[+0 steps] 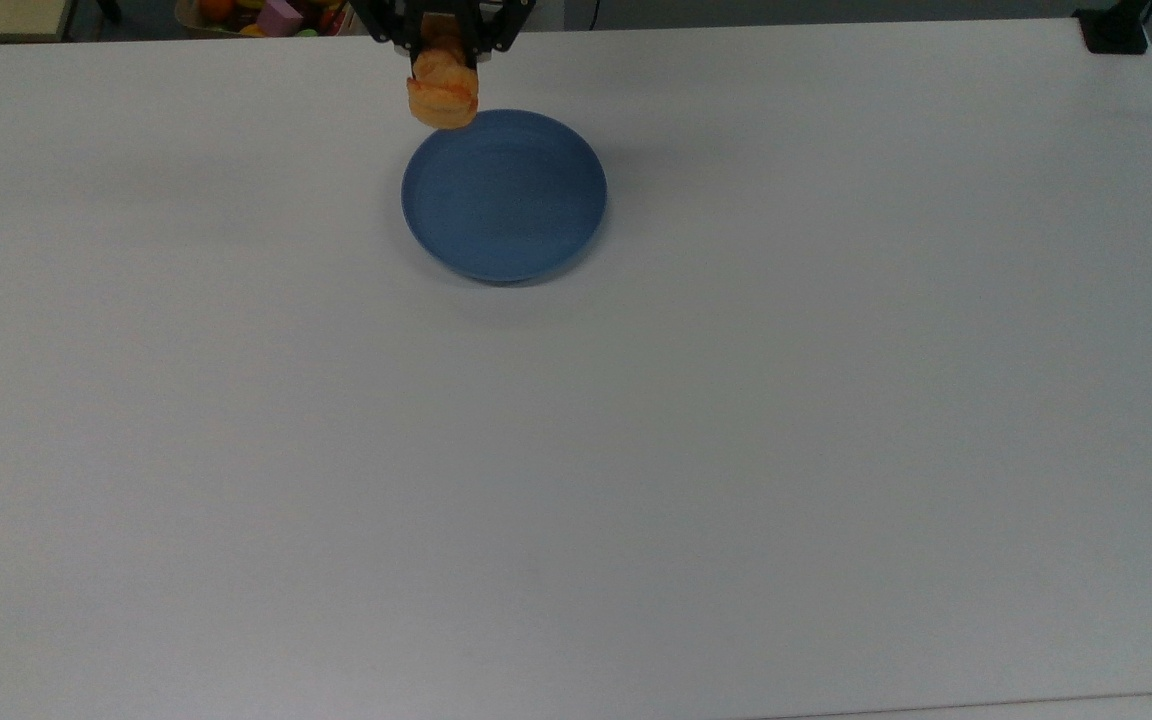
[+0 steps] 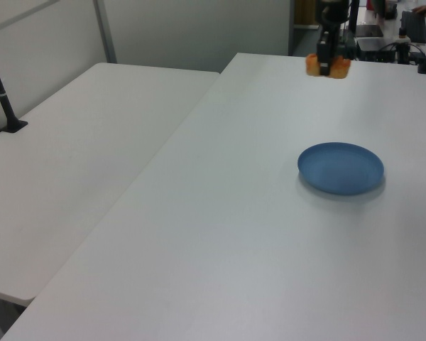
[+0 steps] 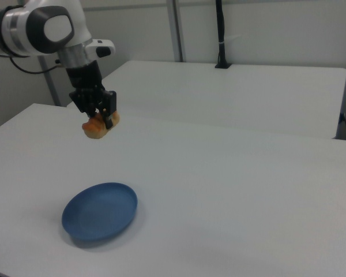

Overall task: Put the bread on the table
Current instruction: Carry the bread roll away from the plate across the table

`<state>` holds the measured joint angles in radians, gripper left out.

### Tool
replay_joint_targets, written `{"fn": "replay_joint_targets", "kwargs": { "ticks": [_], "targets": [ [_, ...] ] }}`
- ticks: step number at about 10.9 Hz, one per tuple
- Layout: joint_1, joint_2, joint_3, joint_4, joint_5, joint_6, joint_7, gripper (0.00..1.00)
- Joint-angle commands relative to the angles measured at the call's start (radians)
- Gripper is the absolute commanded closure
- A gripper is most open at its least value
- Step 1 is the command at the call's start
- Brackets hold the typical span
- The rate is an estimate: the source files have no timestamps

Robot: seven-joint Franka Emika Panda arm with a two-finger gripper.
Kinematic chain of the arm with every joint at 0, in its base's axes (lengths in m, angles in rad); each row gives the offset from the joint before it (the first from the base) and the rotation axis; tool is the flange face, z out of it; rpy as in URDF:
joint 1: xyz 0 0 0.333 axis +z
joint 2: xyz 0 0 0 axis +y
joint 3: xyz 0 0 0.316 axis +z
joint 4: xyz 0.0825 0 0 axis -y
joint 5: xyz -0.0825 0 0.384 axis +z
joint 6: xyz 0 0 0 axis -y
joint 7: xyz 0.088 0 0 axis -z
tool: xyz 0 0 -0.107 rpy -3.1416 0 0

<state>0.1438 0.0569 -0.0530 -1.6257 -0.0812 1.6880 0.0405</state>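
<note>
Gripper (image 3: 98,115) clamps bread (image 3: 98,126) — aloft over table (image 3: 230,190), beside blue plate (image 3: 100,218).

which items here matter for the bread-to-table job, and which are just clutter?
In play:
- bread, held in the air by the gripper
- table, the drop target

Bystanders:
- blue plate, now bare
- box of colourful toys past the table's far edge
- second white table
</note>
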Motion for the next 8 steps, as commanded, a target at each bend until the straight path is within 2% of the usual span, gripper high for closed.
{"fn": "replay_joint_targets", "kwargs": {
  "ticks": [1, 4, 7, 8],
  "targets": [
    [0.002, 0.130, 0.002, 0.141, 0.029, 0.002, -0.047, 0.58],
    [-0.001, 0.187, -0.004, 0.150, 0.109, 0.204, -0.045, 0.58],
    [0.005, 0.297, -0.004, 0.156, 0.110, 0.450, -0.037, 0.58],
    [0.005, 0.352, -0.001, 0.188, 0.112, 0.504, -0.036, 0.58]
  ]
}}
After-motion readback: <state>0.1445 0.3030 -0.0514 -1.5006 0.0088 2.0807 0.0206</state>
